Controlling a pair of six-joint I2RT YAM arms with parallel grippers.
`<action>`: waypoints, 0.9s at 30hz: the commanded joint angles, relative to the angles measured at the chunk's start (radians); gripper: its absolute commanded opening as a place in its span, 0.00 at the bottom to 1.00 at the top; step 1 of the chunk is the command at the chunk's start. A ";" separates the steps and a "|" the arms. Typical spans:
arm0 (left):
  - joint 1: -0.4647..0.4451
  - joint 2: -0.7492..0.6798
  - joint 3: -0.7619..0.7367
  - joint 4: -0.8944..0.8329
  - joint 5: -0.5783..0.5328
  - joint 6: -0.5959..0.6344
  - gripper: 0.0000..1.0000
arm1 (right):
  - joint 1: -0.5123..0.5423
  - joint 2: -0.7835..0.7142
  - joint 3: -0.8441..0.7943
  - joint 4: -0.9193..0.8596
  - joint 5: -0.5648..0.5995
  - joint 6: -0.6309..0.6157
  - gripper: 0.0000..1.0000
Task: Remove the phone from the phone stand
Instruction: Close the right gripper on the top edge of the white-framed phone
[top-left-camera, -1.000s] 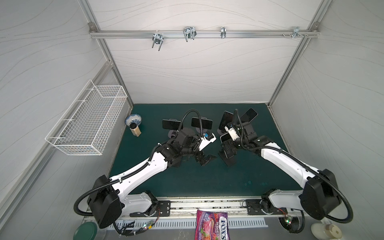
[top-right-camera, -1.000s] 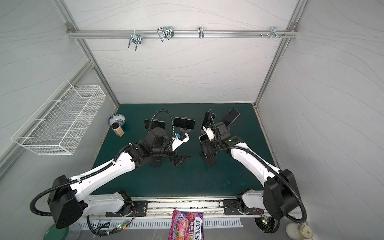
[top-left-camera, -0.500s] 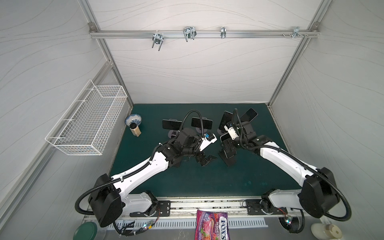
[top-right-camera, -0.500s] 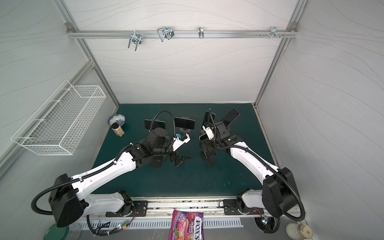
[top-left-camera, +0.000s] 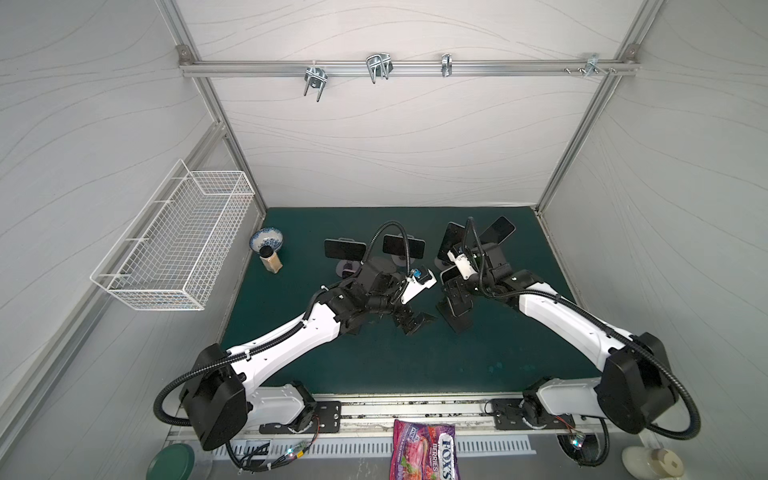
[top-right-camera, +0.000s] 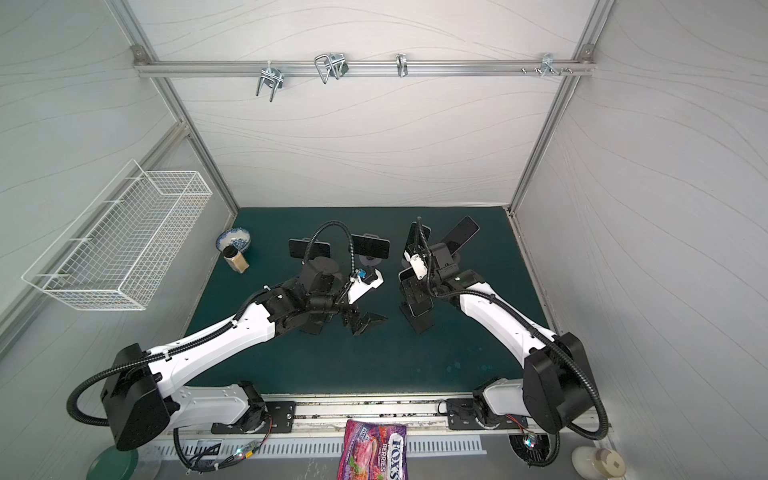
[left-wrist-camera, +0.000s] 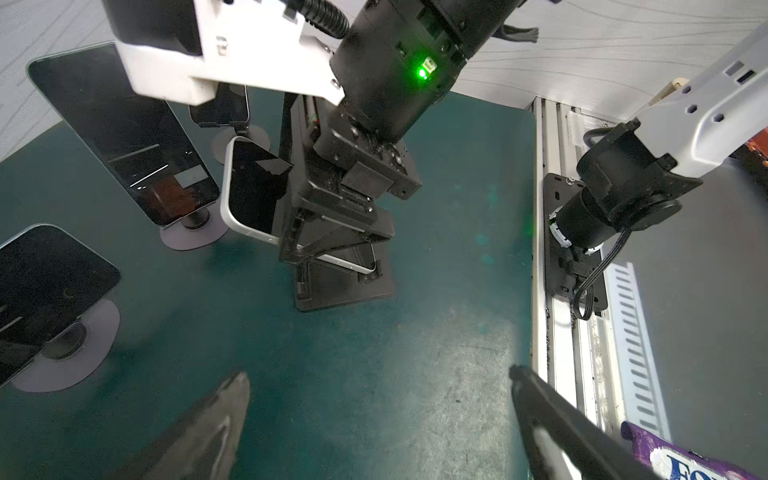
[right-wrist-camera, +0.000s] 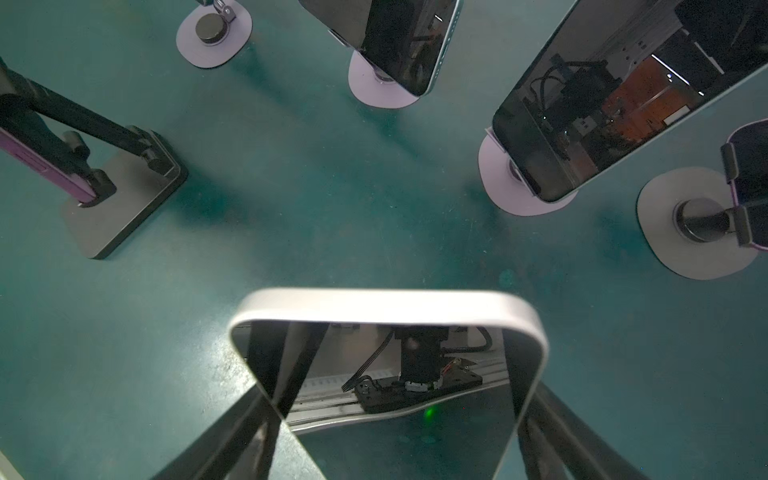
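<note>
Right wrist view: phone between fingers of my right gripper, whether clamped I cannot tell; phone stand beneath; left gripper apart.

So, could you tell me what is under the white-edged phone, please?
A black stand supports the phone, its base flat on the green mat. The right end effector hides its upper part.

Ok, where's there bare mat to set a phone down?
Widest: front of the green mat, between left arm, right arm and base rail. Also left, in front of the spice jar. The back is crowded with phones on stands.
</note>
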 joint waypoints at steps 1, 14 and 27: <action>-0.005 0.017 0.048 0.021 0.015 -0.001 0.99 | 0.008 0.010 0.022 0.010 -0.013 -0.022 0.84; -0.005 0.027 0.051 0.033 0.019 -0.012 0.99 | 0.008 -0.011 0.017 0.007 -0.019 -0.035 0.77; -0.005 0.030 0.050 0.036 0.019 -0.015 0.99 | 0.008 -0.025 0.017 0.010 -0.025 -0.041 0.75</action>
